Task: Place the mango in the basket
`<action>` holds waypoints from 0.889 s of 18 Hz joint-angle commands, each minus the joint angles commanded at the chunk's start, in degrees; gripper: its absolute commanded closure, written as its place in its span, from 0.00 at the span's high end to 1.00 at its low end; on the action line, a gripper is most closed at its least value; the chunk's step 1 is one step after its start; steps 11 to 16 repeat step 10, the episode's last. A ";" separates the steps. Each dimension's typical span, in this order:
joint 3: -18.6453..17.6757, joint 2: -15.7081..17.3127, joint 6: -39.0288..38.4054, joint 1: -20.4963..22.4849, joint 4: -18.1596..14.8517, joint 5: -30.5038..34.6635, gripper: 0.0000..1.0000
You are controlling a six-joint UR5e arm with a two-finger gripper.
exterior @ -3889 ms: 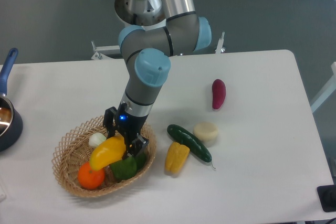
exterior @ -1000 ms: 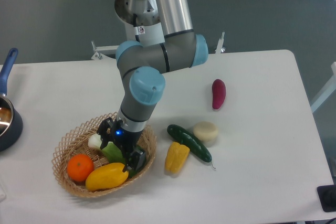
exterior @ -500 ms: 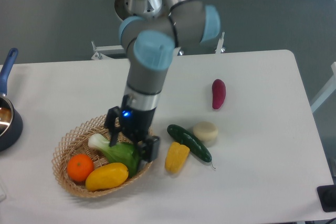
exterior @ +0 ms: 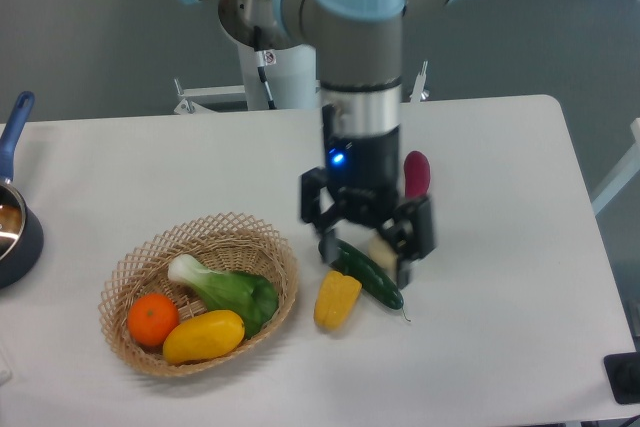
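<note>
Pincer (exterior: 366, 243) moved over cucumber (exterior: 361, 272), pepper (exterior: 336, 300)

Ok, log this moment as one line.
mango: in basket, beside orange | gripper: open, empty, above cucumber | task: placed

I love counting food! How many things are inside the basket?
3: the orange at the left, the mango at the front, the leafy green behind. Something smaller may hide beneath.

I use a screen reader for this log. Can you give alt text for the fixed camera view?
The mango lies in the wicker basket beside an orange and a leafy green vegetable. The open, empty gripper hangs over a cucumber to the basket's right, near a yellow bell pepper.
</note>
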 joint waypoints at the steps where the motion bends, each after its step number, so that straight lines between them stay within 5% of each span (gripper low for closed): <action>1: -0.26 1.05 3.43 1.14 -2.02 0.00 1.00; 4: -0.88 3.96 11.18 4.05 -6.69 -0.18 1.00; 16: -0.44 4.05 12.52 5.55 -6.61 -0.97 1.00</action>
